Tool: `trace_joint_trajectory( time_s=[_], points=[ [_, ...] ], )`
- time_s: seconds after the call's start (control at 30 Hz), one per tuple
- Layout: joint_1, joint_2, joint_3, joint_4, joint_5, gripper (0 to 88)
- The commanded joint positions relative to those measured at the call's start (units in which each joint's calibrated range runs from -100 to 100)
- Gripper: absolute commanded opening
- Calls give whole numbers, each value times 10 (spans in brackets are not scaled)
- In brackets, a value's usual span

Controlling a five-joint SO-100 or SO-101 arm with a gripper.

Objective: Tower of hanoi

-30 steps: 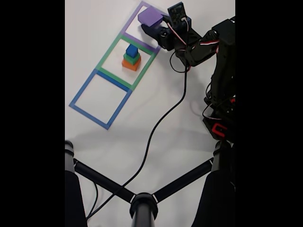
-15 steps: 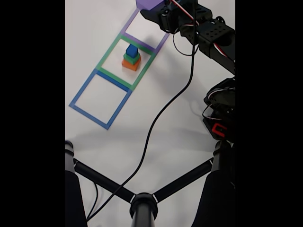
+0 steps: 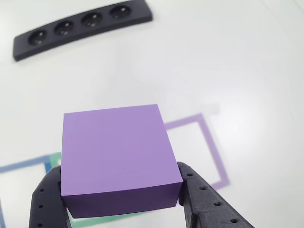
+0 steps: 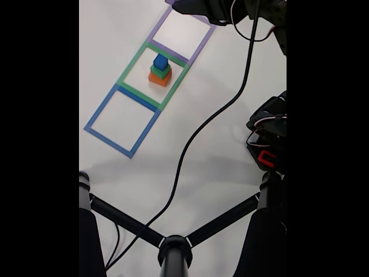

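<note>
In the other view, the largest purple block (image 3: 114, 147) hangs above the table, clamped at its sides between the black fingers (image 3: 202, 202) of my gripper (image 3: 121, 192), which is shut on it. The fixed view shows the gripper (image 4: 185, 5) at the top edge, above the purple tape square (image 4: 199, 47), with a sliver of the purple block (image 4: 170, 2) showing. The other blocks stand stacked inside the green tape square (image 4: 128, 64): blue cube (image 4: 161, 61) on green (image 4: 160, 71) on salmon-orange (image 4: 159, 79).
A blue tape square (image 4: 98, 112) lies beside the green one with nothing in it. A black cable (image 4: 196, 135) runs across the table. A black power strip (image 3: 80, 26) lies beyond the squares. A dark stand's bars (image 4: 173, 245) cross the front.
The arm has lifted the purple block off the purple tape square and carried it toward the top edge of the fixed view. The three-block stack has not moved.
</note>
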Motion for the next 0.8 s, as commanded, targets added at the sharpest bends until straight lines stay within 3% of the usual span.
trace_joint_trajectory(
  time_s=[0.0, 0.57, 0.77],
  points=[
    [-38, -17, -118, 97, 0, 121],
    [-214, -79, -101, 128, 0, 118],
    [-244, -96, -11, 68, 0, 130]
  ],
)
